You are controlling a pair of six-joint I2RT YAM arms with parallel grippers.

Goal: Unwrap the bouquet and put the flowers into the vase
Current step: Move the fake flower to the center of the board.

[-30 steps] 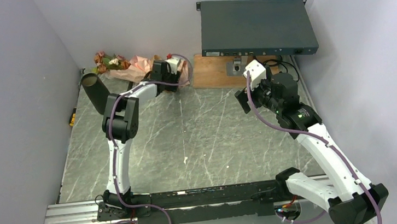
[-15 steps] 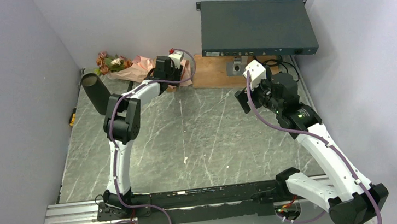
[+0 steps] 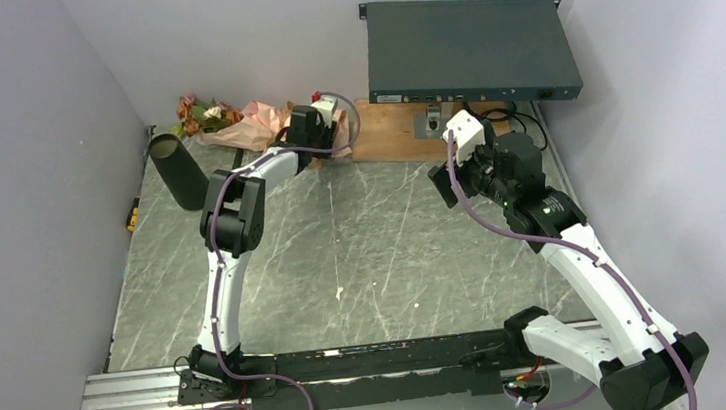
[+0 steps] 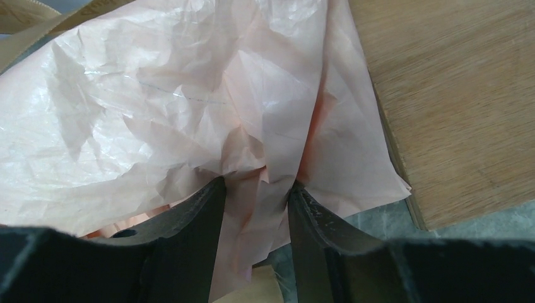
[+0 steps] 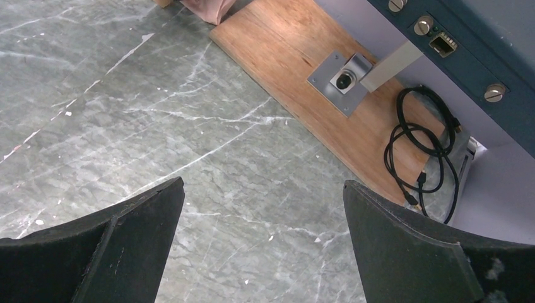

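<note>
Bouquet (image 3: 230, 119) is lying flat along the far edge of the table (image 3: 344, 257), in its far-left corner. Its long axis is running left to right: the blooms are pointing left, toward the vase (image 3: 178, 171), and the loose end of the paper (image 4: 189, 95) is trailing right, onto the edge of the board (image 3: 387, 132).

The left gripper (image 4: 255, 183) is sitting at that right-hand paper end, and its jaws are closing on a crumpled fold of the sheet, which is touching both inner faces. From this gripper the flowers are lying off to the left, so a pull away from them, rightward along the bouquet's own axis, is probably what the unwrapping is calling for. A sideways tug is likely to drag the whole bunch instead.

The vase is standing upright by the left edge, just beside the blooms and well apart from the pinch.

The right gripper (image 5: 263, 183) is hovering over bare table near the board's front edge, jaws spread wide and holding nothing. It is well apart from the bouquet, so the left arm is plainly the nearer one.
</note>
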